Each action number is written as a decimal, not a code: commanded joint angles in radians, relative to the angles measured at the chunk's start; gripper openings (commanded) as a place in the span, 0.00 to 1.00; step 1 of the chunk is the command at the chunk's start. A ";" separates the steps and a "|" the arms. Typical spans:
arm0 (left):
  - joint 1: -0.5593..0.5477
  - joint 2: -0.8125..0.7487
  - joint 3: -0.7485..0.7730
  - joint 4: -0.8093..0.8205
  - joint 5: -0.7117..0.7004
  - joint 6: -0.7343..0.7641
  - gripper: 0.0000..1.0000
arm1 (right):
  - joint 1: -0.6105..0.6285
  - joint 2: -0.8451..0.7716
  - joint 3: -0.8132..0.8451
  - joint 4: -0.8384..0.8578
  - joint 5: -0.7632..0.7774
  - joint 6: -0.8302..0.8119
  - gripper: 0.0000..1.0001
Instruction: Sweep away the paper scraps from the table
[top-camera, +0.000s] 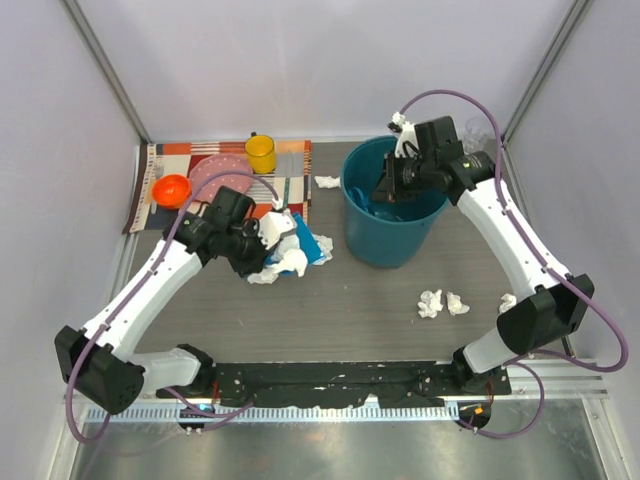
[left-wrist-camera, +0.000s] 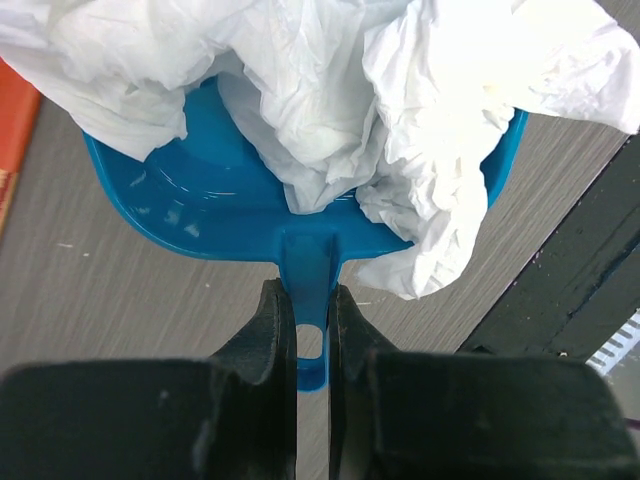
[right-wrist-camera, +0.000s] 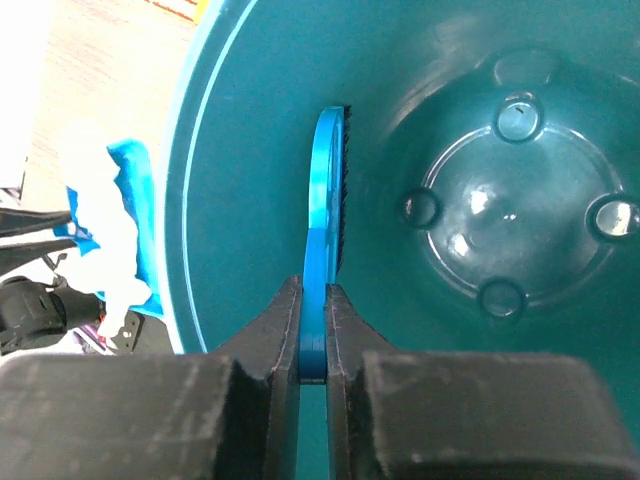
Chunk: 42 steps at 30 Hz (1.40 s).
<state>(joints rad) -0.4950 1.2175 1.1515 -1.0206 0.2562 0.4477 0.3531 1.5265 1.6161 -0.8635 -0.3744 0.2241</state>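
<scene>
The left fingers (left-wrist-camera: 268, 340) are clamped together on the narrow handle of a blue dustpan (left-wrist-camera: 200, 215), which sits over the left-centre of the desk (top-camera: 330, 320), just in front of the striped placemat (top-camera: 175, 155); the pan hangs clear of the surface. A heap of crumpled white paper scraps (left-wrist-camera: 330, 100) fills the pan, and one wad spills over its right edge. The right fingers (right-wrist-camera: 280, 330) reach down into the teal bucket (top-camera: 385, 245), which stands upright at the back right of the desk, and they are pinched on the thin handle of a blue brush (right-wrist-camera: 322, 200). The brush lies close along the bucket's inner wall with its dark bristles facing the middle. The part of the bucket's floor that shows in the right wrist view holds no paper. More scraps lie loose on the desk: one small piece (top-camera: 328, 182) at the back between the placemat and the bucket, two wads (top-camera: 430, 303) side by side in front of the bucket, and another (top-camera: 507, 301) just beside the right arm's elbow. On the placemat stand a yellow cup (top-camera: 261, 153), an orange bowl (top-camera: 171, 189) and a pink plate (top-camera: 215, 172).
</scene>
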 joint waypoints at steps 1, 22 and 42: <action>0.006 -0.004 0.132 -0.068 -0.014 -0.015 0.00 | 0.035 -0.049 0.051 -0.012 0.035 0.023 0.01; -0.013 0.506 1.034 -0.303 -0.046 -0.044 0.00 | 0.034 -0.048 0.291 -0.115 0.454 -0.069 0.01; -0.295 0.893 1.423 -0.054 -0.688 0.132 0.00 | 0.033 -0.184 0.315 -0.109 0.796 -0.086 0.01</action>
<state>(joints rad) -0.7582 2.0979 2.5427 -1.2263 -0.1978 0.4721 0.3874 1.4277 1.8885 -1.0092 0.2684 0.1593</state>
